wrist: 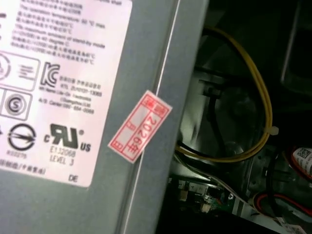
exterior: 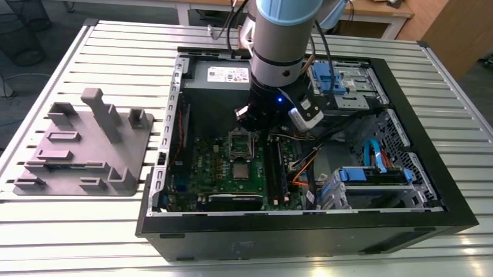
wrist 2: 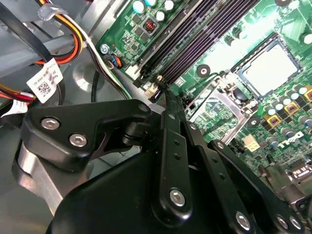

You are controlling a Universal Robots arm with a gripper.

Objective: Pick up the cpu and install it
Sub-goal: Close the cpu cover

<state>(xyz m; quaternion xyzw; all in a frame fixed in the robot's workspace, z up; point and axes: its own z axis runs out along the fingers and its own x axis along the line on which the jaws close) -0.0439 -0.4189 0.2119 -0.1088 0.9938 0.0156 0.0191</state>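
The end effector's point(wrist 2: 165, 97) tip narrows behind its own black links, and it is closed. The arm point(exterior: 281, 52) stands nearly upright inside the computer case point(exterior: 308, 236), with its wrist just above the raised socket frame point(wrist 2: 213, 106). The cpu point(wrist 2: 269, 68) lies flat just beside that frame, apart from the end effector.

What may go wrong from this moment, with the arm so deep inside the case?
The gripper hangs near the open socket frame; a slightly off move might strike or bend it. The cpu sits within a narrow socket border, so a tilt might jam it. Orange cables beside the arm may snag.
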